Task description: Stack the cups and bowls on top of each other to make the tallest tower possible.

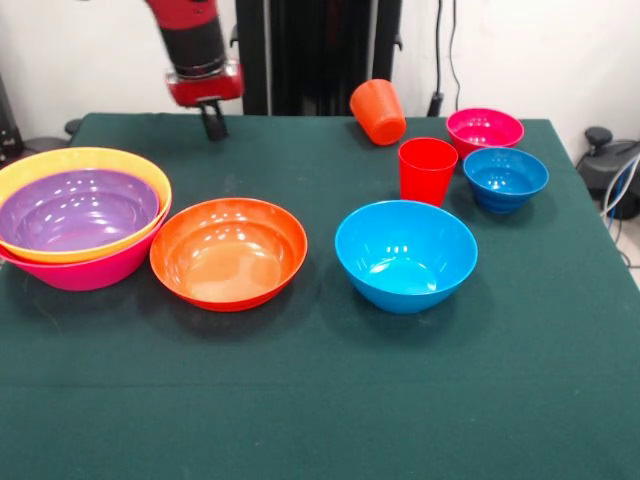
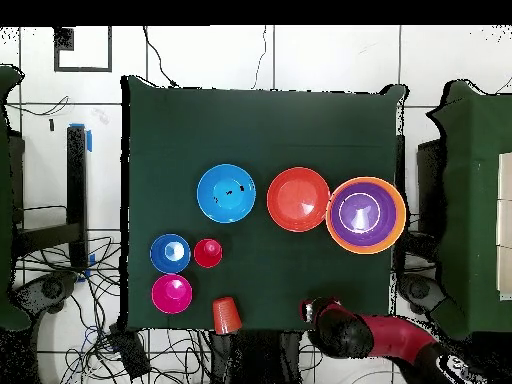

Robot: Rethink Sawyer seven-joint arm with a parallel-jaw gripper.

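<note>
At the left of the front view, a purple bowl (image 1: 75,210) sits nested in a yellow-orange bowl (image 1: 60,160), which sits in a big pink bowl (image 1: 90,272). This pile also shows in the overhead view (image 2: 366,213). A red-orange bowl (image 1: 228,252) (image 2: 298,199) stands beside it; only one shows. The medium blue bowl (image 1: 405,255) (image 2: 226,193) stands further right. The red cup (image 1: 427,170) (image 2: 208,252) is upright. The orange cup (image 1: 378,112) (image 2: 227,314) lies tipped at the far edge. The small magenta bowl (image 1: 484,130) and small blue bowl (image 1: 505,178) stand side by side. My gripper (image 1: 213,122) (image 2: 318,312) hangs over the far edge, holding nothing.
The dark green table (image 1: 320,400) has open cloth along the whole side nearest the front camera. The black pedestal (image 1: 320,50) stands behind the table's far edge. Cables and chairs show around the table in the overhead view.
</note>
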